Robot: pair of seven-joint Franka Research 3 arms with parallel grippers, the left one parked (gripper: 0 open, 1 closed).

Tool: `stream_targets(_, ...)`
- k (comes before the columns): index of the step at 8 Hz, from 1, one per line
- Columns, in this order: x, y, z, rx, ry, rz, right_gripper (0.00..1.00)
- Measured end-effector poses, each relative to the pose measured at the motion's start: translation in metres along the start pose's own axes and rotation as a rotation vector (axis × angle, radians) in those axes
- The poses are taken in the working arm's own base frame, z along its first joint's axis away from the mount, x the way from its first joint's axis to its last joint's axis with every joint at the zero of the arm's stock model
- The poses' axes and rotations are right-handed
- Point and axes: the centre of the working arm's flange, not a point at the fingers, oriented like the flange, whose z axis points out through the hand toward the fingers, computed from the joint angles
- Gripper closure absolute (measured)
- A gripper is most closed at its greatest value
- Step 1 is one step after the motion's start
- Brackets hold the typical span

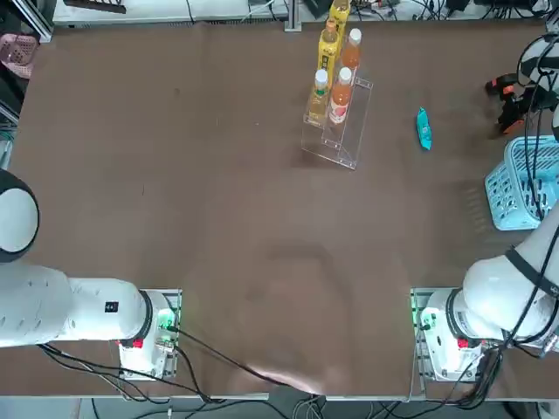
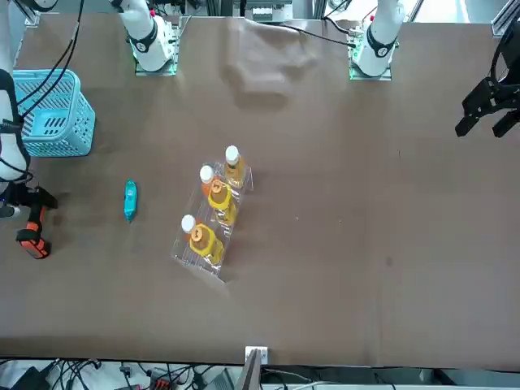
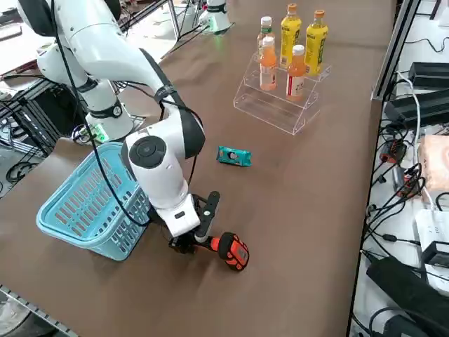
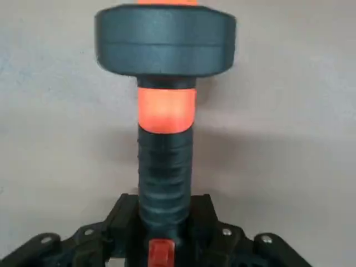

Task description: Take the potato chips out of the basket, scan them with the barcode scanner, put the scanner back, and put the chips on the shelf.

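The right gripper (image 3: pixel 200 232) is low at the table's right edge, just past the basket (image 3: pixel 84 203), its fingers (image 4: pixel 119 214) drawn in on either side of the ribbed black grip of the barcode scanner (image 4: pixel 165 117). In the wrist view the handle sits squarely between them and seems to be pinched, though the contact itself is hidden at the frame's bottom edge, so a firm hold cannot be confirmed. The scanner lies flat on the brown table (image 1: pixel 218 236), its orange-accented head pointing away from the gripper. The potato chips (image 1: pixel 424 128) lie flat on the table, out of the basket, between the scanner and the shelf (image 1: pixel 348 140), which carries five bottles (image 1: pixel 341 94).
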Motion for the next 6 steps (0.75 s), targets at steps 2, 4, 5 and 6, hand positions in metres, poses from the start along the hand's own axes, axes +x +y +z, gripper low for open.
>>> stream_targets(2,0.0001,0.0001,-0.0001,0.000,0.000,-0.006,0.54)
stream_targets(4,0.0001,0.0003,-0.0002,0.000,0.001,-0.007,0.56)
stream_targets(5,0.0000,0.0004,-0.0002,0.000,0.001,-0.007,0.55)
stream_targets(6,0.0000,0.0004,-0.0002,0.000,0.001,-0.008,0.55)
